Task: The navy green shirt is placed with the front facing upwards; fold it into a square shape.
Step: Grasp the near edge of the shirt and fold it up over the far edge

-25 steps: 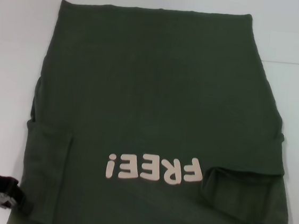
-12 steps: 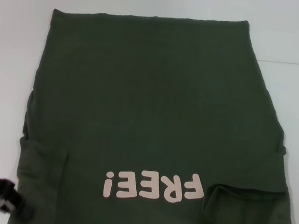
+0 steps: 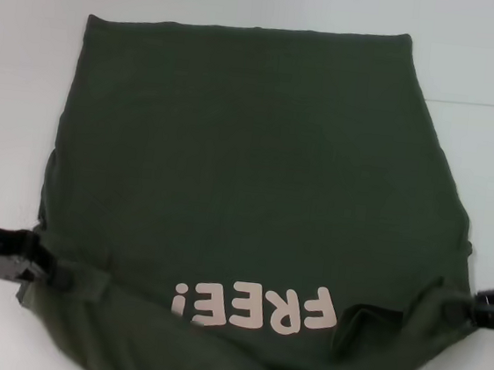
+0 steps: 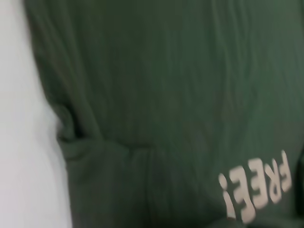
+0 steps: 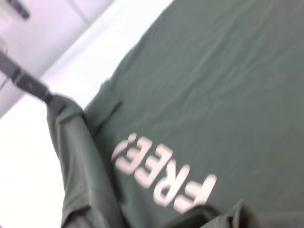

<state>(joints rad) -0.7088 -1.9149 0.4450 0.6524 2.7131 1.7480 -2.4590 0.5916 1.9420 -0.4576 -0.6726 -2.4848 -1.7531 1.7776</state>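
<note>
Olive-green cotton, the shirt (image 3: pixel 247 185) lies spread on the white table (image 3: pixel 19 82), print side up, its pale "FREE!" lettering (image 3: pixel 256 307) near the edge closest to the robot. That near edge is bunched and raised at both sides, while the far hem lies flat.

The left pincer (image 3: pixel 40 262) is clamped on the cloth at the left near corner, and the right pincer (image 3: pixel 464 309) is clamped on the right near corner. In the right wrist view the left pincer (image 5: pixel 52 102) shows pinching a peaked fold.

Such fabric looks light, limp and prone to sagging, so it should drape between the two holds and crease wherever it is laid. Corners and seams give the firmest purchase; a mid-panel pinch would likely just gather loose cloth.
</note>
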